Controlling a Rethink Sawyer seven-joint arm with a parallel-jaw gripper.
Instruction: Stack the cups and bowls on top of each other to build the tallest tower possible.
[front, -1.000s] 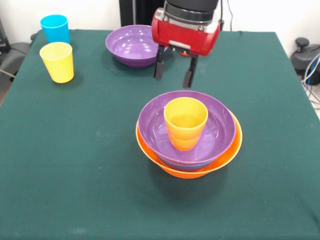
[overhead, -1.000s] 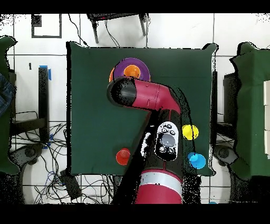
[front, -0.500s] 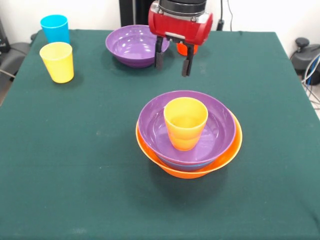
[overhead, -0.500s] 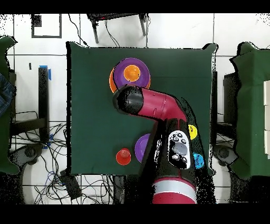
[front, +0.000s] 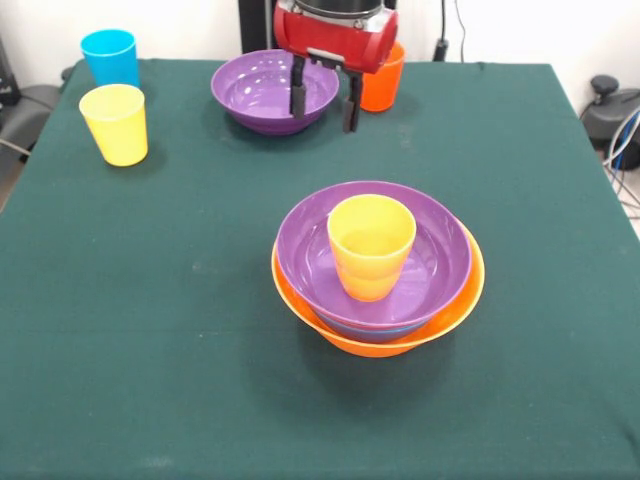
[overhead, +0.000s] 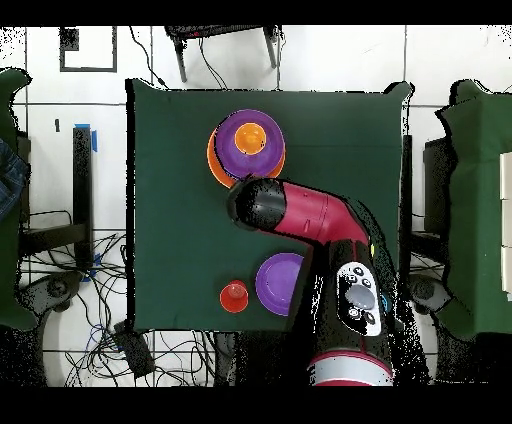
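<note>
The tower stands mid-table: a large orange bowl (front: 455, 308) (overhead: 213, 160) holds a wide purple bowl (front: 440, 240) (overhead: 265, 150), with a yellow-orange cup (front: 370, 245) (overhead: 247, 138) upright inside. A thin blue rim shows between the two bowls. A second purple bowl (front: 255, 90) (overhead: 278, 283) sits alone at the far side, and a red-orange cup (front: 385, 80) (overhead: 234, 296) stands beside it. My gripper (front: 323, 102) hangs open and empty high over the table between that bowl and the tower, nearer the tower. In the overhead view the arm hides the gripper.
A light blue cup (front: 110, 57) and a yellow cup (front: 115, 123) stand at the far left corner in the front view. The arm (overhead: 300, 212) covers them in the overhead view. A dark green cloth (front: 150, 330) covers the table.
The gripper has drawn back from the tower toward the far side and leftward in the front view, ending still short of the loose purple bowl. The red-orange cup has come into sight.
</note>
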